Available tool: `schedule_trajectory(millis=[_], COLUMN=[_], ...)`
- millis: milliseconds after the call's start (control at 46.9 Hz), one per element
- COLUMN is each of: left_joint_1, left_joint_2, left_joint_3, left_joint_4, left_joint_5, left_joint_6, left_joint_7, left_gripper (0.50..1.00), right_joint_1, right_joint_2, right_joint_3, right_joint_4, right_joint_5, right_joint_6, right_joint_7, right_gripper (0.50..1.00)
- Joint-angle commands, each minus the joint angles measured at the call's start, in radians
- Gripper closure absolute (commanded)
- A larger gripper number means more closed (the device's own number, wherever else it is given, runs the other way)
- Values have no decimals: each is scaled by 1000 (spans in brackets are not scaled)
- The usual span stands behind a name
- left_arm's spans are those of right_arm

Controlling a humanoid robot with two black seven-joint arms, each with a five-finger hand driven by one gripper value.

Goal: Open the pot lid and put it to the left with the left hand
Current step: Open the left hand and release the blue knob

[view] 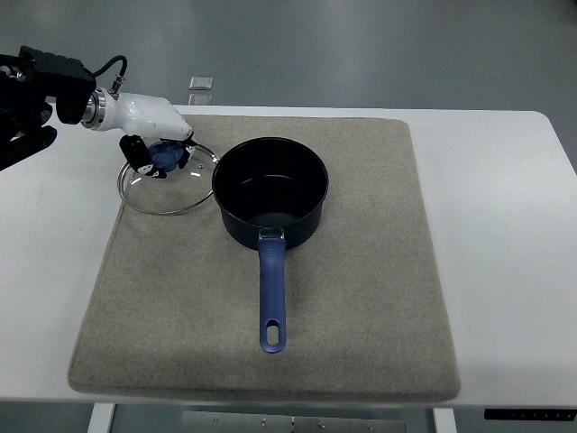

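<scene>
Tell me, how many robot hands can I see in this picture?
1. The left hand reaches in from the upper left, fingers around the blue knob of the glass lid, left of the pot. The right hand is out of view.

Bright, even overhead light, soft shadows, sharp focus.

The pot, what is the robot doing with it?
The robot's left hand is holding the knob of the glass lid. The lid is already off the pot and sits to its left, at the edge of the grey mat. The pot is open and looks empty, with its blue handle pointing toward the robot. The right hand is not in the picture.
</scene>
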Motion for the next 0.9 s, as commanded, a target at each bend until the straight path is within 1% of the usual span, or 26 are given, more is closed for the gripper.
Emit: schedule_trajectory(millis=[0,149,299,534,875], left_joint_1=[0,8,37,46,42], left_joint_2=[-9,-11,-26,-29,-31], left_joint_3=[-1,0,0,0,-1], left_joint_4=[3,8,32,52,40], left_joint_5=[-3,-3,-1,-1,-4], left_joint_6=[7,13,47,63,65], left_joint_7=[0,0,0,0,0], left_gripper=[1000,1000,1000,1000,1000], right_joint_1=[0,0,0,0,0], right_joint_2=[0,0,0,0,0], right_joint_3=[0,0,0,0,0], right_joint_4=[0,0,0,0,0], right_joint_5=[1,-1,1,-1,-1], right_joint_6=[0,0,0,0,0], right_joint_7=[0,0,0,0,0], right_gripper=[583,583,583,583,583])
